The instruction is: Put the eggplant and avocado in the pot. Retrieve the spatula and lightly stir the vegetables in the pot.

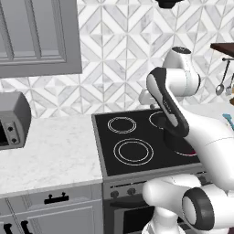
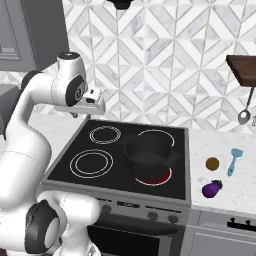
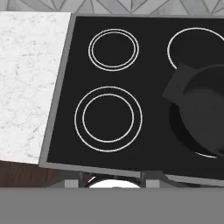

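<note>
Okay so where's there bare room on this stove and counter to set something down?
Free: the two left burner rings of the black glass cooktop, and the white marble counter between cooktop and grey toaster. Crowded: right of the deep black pot, where olive-brown avocado, teal spatula and purple eggplant cluster.

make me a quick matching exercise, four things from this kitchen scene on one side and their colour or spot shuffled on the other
Things:
1. pot
2. eggplant
3. avocado
4. spatula

Descriptions:
A. light blue, lying on the counter right of the stove
B. dark purple, nearest the counter's front edge
C. black, standing on the front right burner
D. round, yellow-brown, between the stove and the blue utensil

Pairs: 1-C, 2-B, 3-D, 4-A
</note>
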You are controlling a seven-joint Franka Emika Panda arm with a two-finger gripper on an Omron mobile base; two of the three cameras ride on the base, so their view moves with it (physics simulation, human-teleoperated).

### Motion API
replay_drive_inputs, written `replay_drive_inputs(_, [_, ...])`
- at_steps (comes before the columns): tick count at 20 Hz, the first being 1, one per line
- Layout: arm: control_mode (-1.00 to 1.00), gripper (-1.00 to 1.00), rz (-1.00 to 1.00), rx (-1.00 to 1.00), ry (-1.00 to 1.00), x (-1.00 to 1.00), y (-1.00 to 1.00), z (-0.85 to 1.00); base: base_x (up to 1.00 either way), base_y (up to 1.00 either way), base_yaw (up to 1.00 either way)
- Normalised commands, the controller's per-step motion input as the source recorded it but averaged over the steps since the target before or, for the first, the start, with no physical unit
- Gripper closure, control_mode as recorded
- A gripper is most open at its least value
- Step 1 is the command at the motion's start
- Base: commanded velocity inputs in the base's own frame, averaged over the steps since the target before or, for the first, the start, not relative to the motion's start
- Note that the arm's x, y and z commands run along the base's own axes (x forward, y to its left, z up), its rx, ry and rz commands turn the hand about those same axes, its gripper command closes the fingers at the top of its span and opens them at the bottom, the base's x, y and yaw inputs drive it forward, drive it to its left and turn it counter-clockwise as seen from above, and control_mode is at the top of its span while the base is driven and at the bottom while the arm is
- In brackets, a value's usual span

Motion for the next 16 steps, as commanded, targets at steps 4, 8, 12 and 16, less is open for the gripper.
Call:
replay_drive_inputs(4, [1.00, -1.00, 0.00, 0.00, -0.01, -0.06, 0.00, 0.00, -0.19, -0.18, 0.00])
replay_drive_inputs(8, [1.00, -1.00, 0.00, 0.00, 0.00, 0.00, 0.00, 0.00, -0.32, -0.86, 0.00])
replay_drive_inputs(12, [1.00, -1.00, 0.00, 0.00, 0.00, 0.00, 0.00, 0.00, -0.05, -0.79, 0.00])
replay_drive_inputs(16, [1.00, -1.00, 0.00, 0.00, 0.00, 0.00, 0.00, 0.00, 0.09, -0.58, 0.00])
